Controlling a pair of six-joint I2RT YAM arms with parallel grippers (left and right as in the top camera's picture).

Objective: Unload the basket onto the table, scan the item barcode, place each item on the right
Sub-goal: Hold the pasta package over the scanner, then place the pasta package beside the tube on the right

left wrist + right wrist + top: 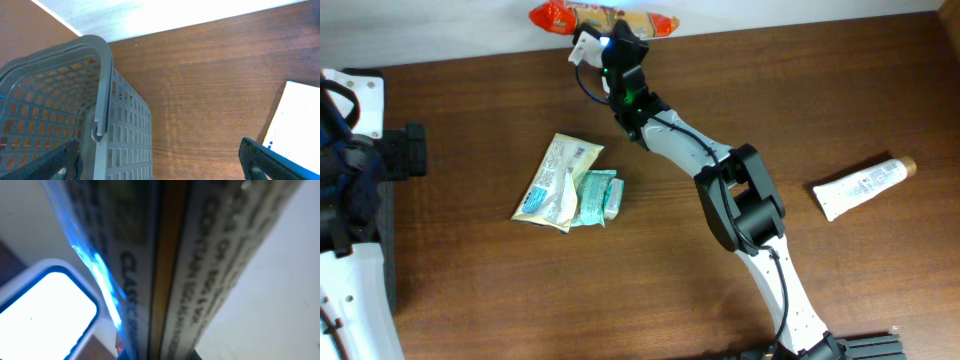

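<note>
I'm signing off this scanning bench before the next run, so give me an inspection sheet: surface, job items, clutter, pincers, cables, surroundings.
Surface: brown wooden table, bare between the items.
Job's things: orange snack packet at the far edge; lit white device beside it in the right wrist view.
Clutter: cream packet touching teal packet; white tube at right; grey basket.
Pincers: left pincer open, empty; right pincer shut, at the snack packet.
Cables: dark cable looping beside the right arm.
Surroundings: white strip beyond the far edge.
</note>
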